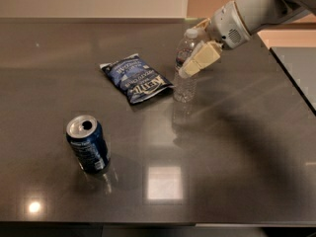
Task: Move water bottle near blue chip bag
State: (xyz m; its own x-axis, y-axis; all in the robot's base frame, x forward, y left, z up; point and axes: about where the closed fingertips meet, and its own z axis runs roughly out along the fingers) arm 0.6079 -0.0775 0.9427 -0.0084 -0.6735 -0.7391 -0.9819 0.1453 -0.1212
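Observation:
The water bottle [184, 85], clear with a white cap, stands upright on the dark table [232, 147]. It is right beside the right end of the blue chip bag [136, 78], which lies flat. My gripper [190, 49] reaches in from the upper right and is open around the bottle's upper part. One cream finger [201, 57] crosses in front of the bottle and the other sits behind the cap.
A dark blue soda can [88, 143] with a silver top stands at the front left, well away from the bottle. The table's right edge [291, 80] runs close behind my arm [256, 9]. A wall lies beyond the far edge.

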